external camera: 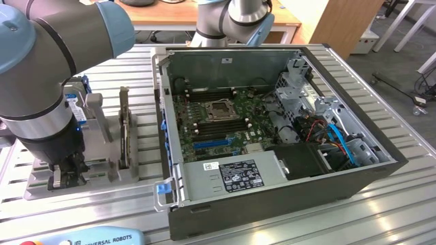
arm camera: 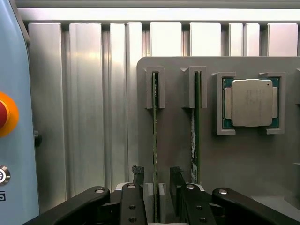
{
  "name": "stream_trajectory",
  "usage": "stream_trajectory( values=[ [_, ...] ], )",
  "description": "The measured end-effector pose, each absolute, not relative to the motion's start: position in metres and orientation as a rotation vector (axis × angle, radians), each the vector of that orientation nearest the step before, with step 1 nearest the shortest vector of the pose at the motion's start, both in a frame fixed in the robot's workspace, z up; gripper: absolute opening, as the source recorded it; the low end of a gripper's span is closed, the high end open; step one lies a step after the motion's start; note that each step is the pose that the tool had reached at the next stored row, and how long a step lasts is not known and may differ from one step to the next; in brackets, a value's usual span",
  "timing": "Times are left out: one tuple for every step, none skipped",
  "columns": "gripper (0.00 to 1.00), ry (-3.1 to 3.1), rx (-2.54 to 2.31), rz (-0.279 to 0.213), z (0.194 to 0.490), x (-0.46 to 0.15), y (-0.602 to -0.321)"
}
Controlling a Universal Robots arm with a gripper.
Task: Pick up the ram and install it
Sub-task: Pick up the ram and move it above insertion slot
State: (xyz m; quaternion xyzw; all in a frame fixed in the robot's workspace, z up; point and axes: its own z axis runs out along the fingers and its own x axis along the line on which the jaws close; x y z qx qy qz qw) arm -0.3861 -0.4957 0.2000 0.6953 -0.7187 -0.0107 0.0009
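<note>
On the exterior view's left, the gripper (external camera: 68, 176) is down over the grey holder (external camera: 38, 191). The open computer case (external camera: 272, 204) stands near the holder on the exterior view's right, with a narrow strip of table between them. In the wrist view, bare slatted table (arm camera: 93, 117) lies open past the holder's edge as far as a pendant with a red button (arm camera: 3, 115). The holder carries two green sticks, standing on edge in neighbouring slots, and one silver CPU (arm camera: 252, 102) in a pocket. The gripper's jaws stand part open and grip nothing. One finger (arm camera: 137, 176) is on each side of the ram (arm camera: 154, 131), with a slim gap either side. The second stick (arm camera: 197, 122) is just beside the other finger.
</note>
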Motion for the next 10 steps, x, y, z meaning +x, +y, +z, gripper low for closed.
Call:
stream_trajectory(
  values=[
    [0.36, -2.257, 2.183, -0.034, 0.1999, -0.3861, -0.4957],
    [0.36, -2.257, 2.183, -0.034, 0.1999, -0.3861, -0.4957],
    [0.36, -2.257, 2.183, -0.034, 0.1999, -0.3861, -0.4957],
    [0.36, -2.257, 2.183, -0.034, 0.1999, -0.3861, -0.4957],
    [0.36, -2.257, 2.183, -0.034, 0.1999, -0.3861, -0.4957],
    [0.36, -2.257, 2.183, -0.034, 0.1999, -0.3861, -0.4957],
    [0.36, -2.257, 2.183, -0.034, 0.1999, -0.3861, -0.4957],
    [0.36, -2.257, 2.183, -0.034, 0.1999, -0.3861, -0.4957],
    [0.34, -2.257, 2.183, -0.034, 0.1999, -0.3861, -0.4957],
    [0.34, -2.257, 2.183, -0.034, 0.1999, -0.3861, -0.4957]
  ],
)
